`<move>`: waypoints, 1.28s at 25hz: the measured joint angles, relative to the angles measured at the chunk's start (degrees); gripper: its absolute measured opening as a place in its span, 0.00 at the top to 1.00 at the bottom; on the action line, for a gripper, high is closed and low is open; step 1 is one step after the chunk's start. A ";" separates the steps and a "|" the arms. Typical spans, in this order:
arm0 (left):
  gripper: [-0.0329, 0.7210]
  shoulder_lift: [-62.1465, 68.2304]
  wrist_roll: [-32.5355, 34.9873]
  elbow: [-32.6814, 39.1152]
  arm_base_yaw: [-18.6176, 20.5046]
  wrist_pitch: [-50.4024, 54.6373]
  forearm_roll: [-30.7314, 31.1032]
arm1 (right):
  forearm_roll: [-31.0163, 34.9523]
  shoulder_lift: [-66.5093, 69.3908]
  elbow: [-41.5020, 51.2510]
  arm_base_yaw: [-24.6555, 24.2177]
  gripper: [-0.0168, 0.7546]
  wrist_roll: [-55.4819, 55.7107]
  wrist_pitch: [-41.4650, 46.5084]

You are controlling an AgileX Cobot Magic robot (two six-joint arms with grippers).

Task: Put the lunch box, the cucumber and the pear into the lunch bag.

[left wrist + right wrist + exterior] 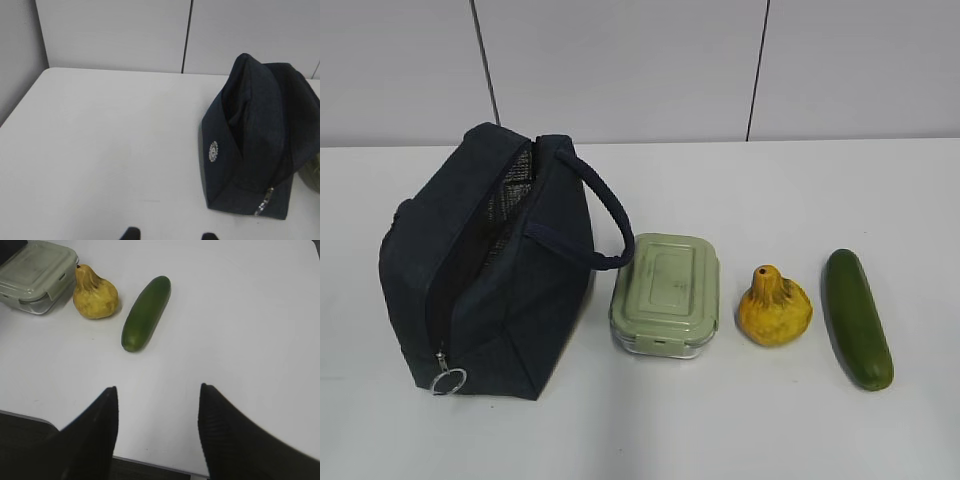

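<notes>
The navy lunch bag (495, 270) stands at the left of the white table, its zipper open and silvery lining showing, ring pull at the front. It also shows in the left wrist view (255, 140). To its right lie the green-lidded lunch box (666, 294), the yellow pear (775, 308) and the dark green cucumber (857, 318). In the right wrist view the lunch box (35, 275), the pear (95, 294) and the cucumber (146, 312) lie ahead and to the left. My left gripper (170, 234) is open, empty, left of the bag. My right gripper (158, 390) is open, empty, near the table's front edge.
The white table (770, 200) runs back to a grey panelled wall (620, 60). In the right wrist view the table's front edge (150, 462) lies just under my fingers. No gripper shows in the exterior view.
</notes>
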 joint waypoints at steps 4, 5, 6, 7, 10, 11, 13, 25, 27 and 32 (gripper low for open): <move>0.64 6.04 0.00 -1.43 -3.69 -3.28 -0.83 | 0.00 1.12 -1.46 0.00 0.45 2.34 -3.48; 0.64 8.90 0.00 -2.03 -4.56 -5.28 -1.40 | 0.00 2.88 -1.88 0.00 0.45 3.48 -5.25; 0.64 12.93 0.00 -2.83 -5.23 -6.89 -2.39 | 0.00 5.28 -2.32 0.00 0.45 4.35 -7.08; 0.64 17.35 0.00 -3.75 -6.04 -8.52 -3.41 | 0.00 7.63 -2.75 0.00 0.45 5.11 -8.39; 0.62 30.46 1.08 -7.01 -7.97 -11.31 -5.76 | 0.00 17.52 -3.64 0.00 0.45 6.14 -12.45; 0.61 34.76 2.12 -8.51 -8.33 -12.12 -6.44 | 0.00 20.44 -3.98 0.00 0.45 6.26 -13.59; 0.57 41.89 3.81 -11.60 -8.67 -13.32 -7.28 | 0.00 27.49 -4.89 0.00 0.45 7.75 -16.09; 0.45 68.52 22.47 -24.53 -7.52 -16.13 -21.23 | 4.01 62.10 -16.96 0.00 0.45 9.02 -19.74; 0.45 69.80 24.76 -24.53 -6.52 -17.40 -24.28 | 4.71 68.89 -19.92 -0.27 0.45 9.02 -18.59; 0.45 71.20 27.24 -24.53 -6.00 -19.14 -27.49 | 6.00 85.24 -29.38 -2.95 0.44 9.02 -15.50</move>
